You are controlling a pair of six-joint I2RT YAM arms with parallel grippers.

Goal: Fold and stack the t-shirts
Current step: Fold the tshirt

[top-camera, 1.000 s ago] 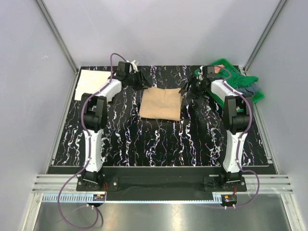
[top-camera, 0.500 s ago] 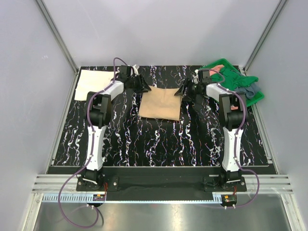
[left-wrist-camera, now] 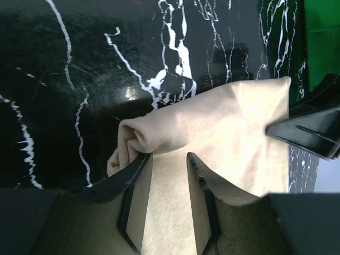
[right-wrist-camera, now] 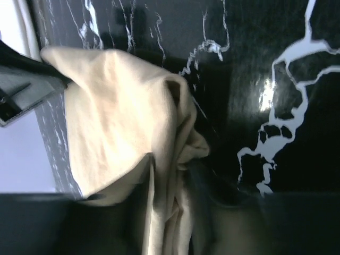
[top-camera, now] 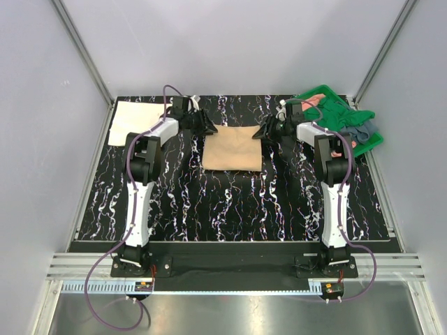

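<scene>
Both my grippers sit at the far edge of the tan t-shirt (top-camera: 232, 150), which lies folded in a rectangle at the middle of the black marbled table (top-camera: 230, 206). My left gripper (left-wrist-camera: 167, 159) stands part open at the shirt's far left corner: cloth fills the narrow gap between its fingers, and a rolled edge lifts just ahead. My right gripper (right-wrist-camera: 171, 164), blurred, is part open around a bunched fold at the far right corner. The cream-white t-shirt (top-camera: 131, 120) lies flat at the table's far left. The dark green t-shirt (top-camera: 336, 112), salmon-pink t-shirt (top-camera: 314, 102) and grey-blue t-shirt (top-camera: 360, 131) are heaped in the green tray (top-camera: 320, 90) at far right.
</scene>
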